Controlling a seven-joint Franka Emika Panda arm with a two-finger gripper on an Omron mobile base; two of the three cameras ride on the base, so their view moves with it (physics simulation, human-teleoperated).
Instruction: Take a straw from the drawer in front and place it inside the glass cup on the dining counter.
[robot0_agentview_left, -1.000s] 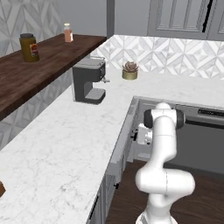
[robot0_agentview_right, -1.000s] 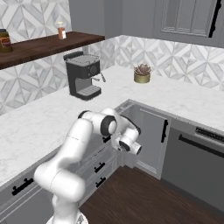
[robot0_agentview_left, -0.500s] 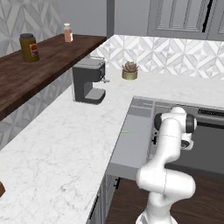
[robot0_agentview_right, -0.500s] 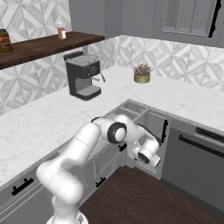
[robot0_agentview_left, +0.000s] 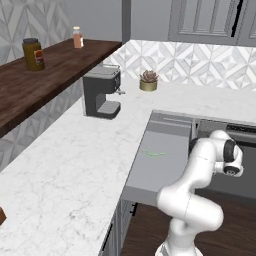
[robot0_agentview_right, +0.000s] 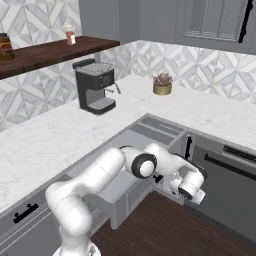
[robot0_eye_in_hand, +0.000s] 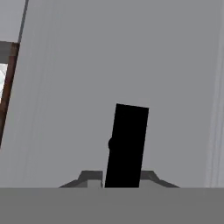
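The wide grey drawer stands pulled far out from the corner of the counter. A thin light-green straw lies on its floor near the middle. In the right base view my arm crosses over the drawer and hides the straw. My gripper hangs low beyond the drawer's outer end, in front of the dark cabinet fronts. In the hand view the dark fingers stand apart on either side of the drawer's black handle against a flat grey panel. The glass cup and the dining counter are out of view.
A black coffee machine and a small potted succulent stand on the white marble wall counter. A wooden shelf above carries a jar and a small bottle. Dark oven front and wooden floor lie to the right.
The drawer has slid far out from the counter while my hand swung outward and down with it. The straw inside has come into sight.
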